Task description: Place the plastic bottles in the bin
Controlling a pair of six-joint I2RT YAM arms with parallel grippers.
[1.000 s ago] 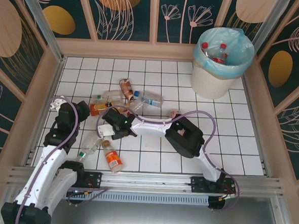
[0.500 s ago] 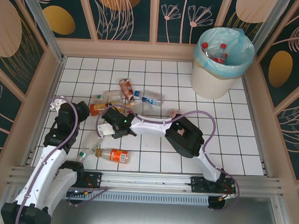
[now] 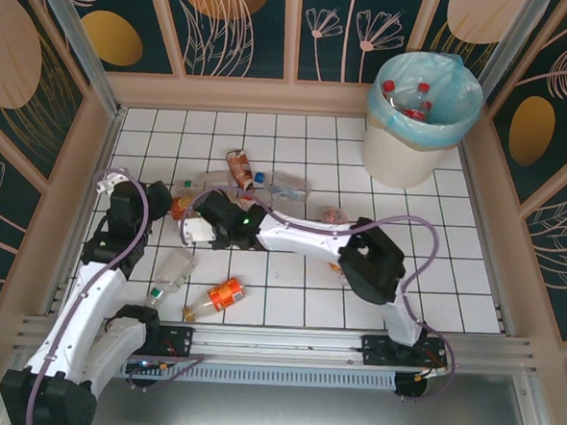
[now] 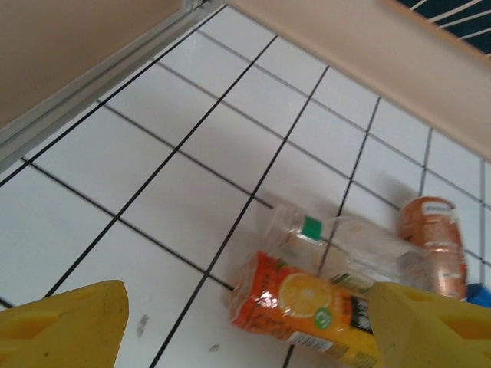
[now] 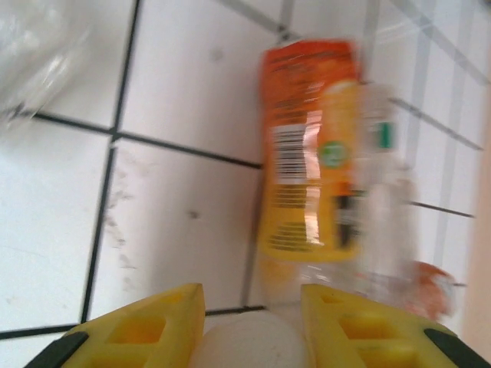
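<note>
Several plastic bottles lie on the white tiles. An orange-labelled bottle [image 3: 179, 206] [image 5: 311, 172] [image 4: 307, 303] lies between the two grippers. My right gripper [image 3: 199, 229] [image 5: 252, 314] reaches in from the right. Its yellow fingers [image 5: 146, 326] are closed against that bottle's white cap [image 5: 245, 341]. My left gripper [image 3: 142, 202] [image 4: 245, 310] hovers just left of the same bottle, open, with nothing between its fingers. A clear green-banded bottle [image 4: 345, 241] and a brown-labelled bottle [image 3: 238, 166] [image 4: 433, 238] lie behind it. The bin [image 3: 395, 154] stands at the far right, with red-capped bottles [image 3: 414, 97] inside.
An orange-labelled bottle [image 3: 217, 298] and a clear one [image 3: 170, 275] lie near the front edge. A blue-capped clear bottle [image 3: 281, 184] and a small pinkish bottle [image 3: 333, 216] lie mid-floor. Beige walls [image 3: 94, 162] ring the tiled floor.
My right gripper has risen beside the orange-labelled bottle and narrowed onto its cap. The front orange bottle has swung round. My left arm has shifted slightly away.
</note>
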